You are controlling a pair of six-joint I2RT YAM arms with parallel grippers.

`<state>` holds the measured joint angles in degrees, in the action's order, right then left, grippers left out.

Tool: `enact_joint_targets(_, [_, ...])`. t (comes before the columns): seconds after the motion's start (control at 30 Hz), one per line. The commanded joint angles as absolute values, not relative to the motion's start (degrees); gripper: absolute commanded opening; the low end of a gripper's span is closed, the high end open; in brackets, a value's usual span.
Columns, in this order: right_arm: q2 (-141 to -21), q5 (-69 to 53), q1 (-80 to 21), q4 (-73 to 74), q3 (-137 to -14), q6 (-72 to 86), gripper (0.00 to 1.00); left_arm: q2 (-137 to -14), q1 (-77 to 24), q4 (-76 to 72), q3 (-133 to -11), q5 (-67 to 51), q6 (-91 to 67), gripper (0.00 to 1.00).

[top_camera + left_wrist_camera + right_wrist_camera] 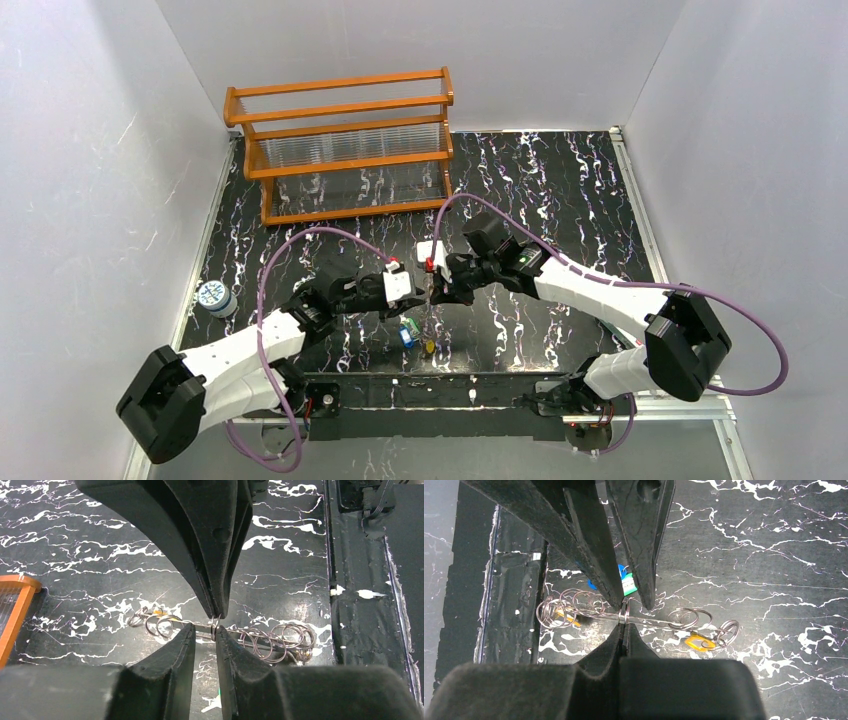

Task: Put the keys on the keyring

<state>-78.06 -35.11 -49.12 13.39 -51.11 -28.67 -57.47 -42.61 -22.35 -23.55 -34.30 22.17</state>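
Note:
The keyring (654,621) is a thin wire stretched front to back just above the black marbled table, with several small split rings on it. It also shows in the left wrist view (233,631). My right gripper (624,627) is shut on one small ring (624,615) at the wire's middle. My left gripper (205,630) is open, its fingertips on either side of that ring, facing the right gripper (216,612). A yellow key (698,641) hangs at one end. Blue and green keys (408,333) lie on the table below the grippers, a yellow one (428,347) beside them.
An orange wooden rack (345,150) stands at the back left; its corner shows in the left wrist view (15,605). A small white and blue roll (215,298) sits at the left edge. The table's metal front rail (470,390) runs between the arm bases.

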Motion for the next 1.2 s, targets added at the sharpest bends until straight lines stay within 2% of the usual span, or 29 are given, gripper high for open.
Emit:
enact_joint_targets(0.0, [-76.9, -36.9, -49.6, 11.2, -53.0, -28.7, 0.01, -58.1, -43.0, -25.0, -25.4, -36.7, 21.5, 0.19])
enact_joint_targets(0.1, [-77.0, -36.8, -49.7, 10.9, -52.9, -28.6, 0.01, -58.7, -43.1, -25.2, -25.6, -37.2, 21.5, 0.16])
enact_joint_targets(0.23, [-76.7, -36.5, -49.7, 9.9, -52.5, -28.6, 0.01, -59.8, -43.2, -25.4, -25.8, -38.1, 21.3, 0.0])
enact_joint_targets(0.5, [-74.7, -32.9, -49.7, 4.5, -49.3, -26.9, 0.03, -57.5, -43.2, -25.7, -24.5, -33.5, 20.5, 0.0])
enact_joint_targets(0.67, [-70.3, -26.4, -49.7, -8.3, -41.7, -21.3, 0.43, -51.3, -43.2, -31.2, -20.7, -24.4, 15.3, 0.0])
enact_joint_targets(0.77, [-67.9, -26.2, -49.0, -16.6, -37.2, -16.9, 0.51, -47.5, -43.2, -39.4, -16.6, -20.5, 10.4, 0.0])
enact_joint_targets(0.97, [-64.3, -34.8, -46.0, -32.1, -31.0, -9.9, 0.51, -42.9, -43.2, -53.4, -9.8, -21.9, 4.8, 0.0])
enact_joint_targets(1.17, [-61.2, -41.0, -43.9, -44.0, -26.8, -5.2, 0.44, -41.0, -43.2, -65.1, -5.4, -23.6, 0.8, 0.0])
